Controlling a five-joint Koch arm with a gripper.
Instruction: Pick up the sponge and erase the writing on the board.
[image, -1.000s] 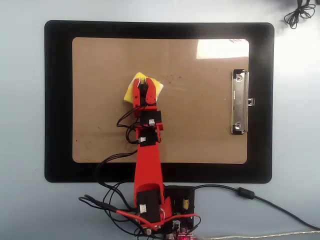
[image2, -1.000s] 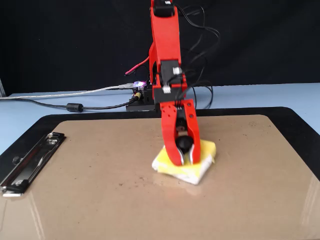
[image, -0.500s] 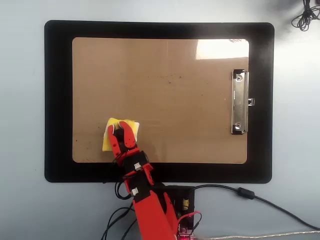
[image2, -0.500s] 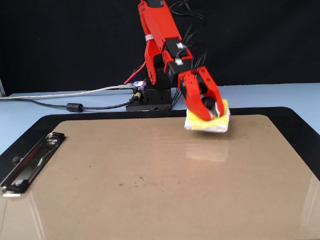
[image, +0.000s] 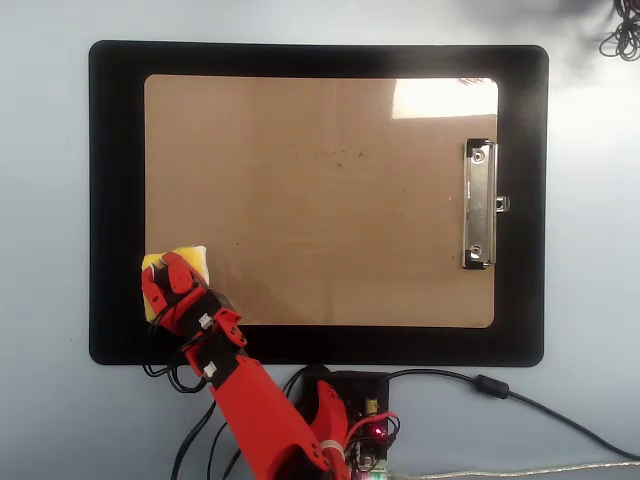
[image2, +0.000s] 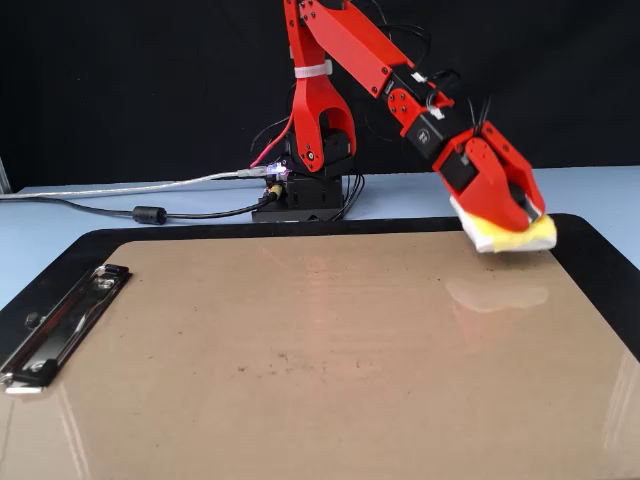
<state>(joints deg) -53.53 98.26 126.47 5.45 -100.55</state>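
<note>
- Gripper (image2: 528, 222) closed on the sponge (image2: 512, 238), jaws clamped approx. on its middle; sponge held above the board's (image: 330, 220) corner, lifted off the surface in the fixed view.
- In 1.0 s: carried from the board centre to the lower-left corner in the overhead view (image: 176, 283), i.e. far right corner in the fixed view.
- No writing visible now; only tiny dark specks (image: 345, 157) left near centre.
- Judged: wiping seems done, the stroke finished, the arm retreating w/ the sponge toward the black mat (image: 115, 200).
- Remaining, prob.: put the sponge down off the board and open the jaws.
- Metal clip (image: 480, 205) on the opposite side, well apart from the arm.
</note>
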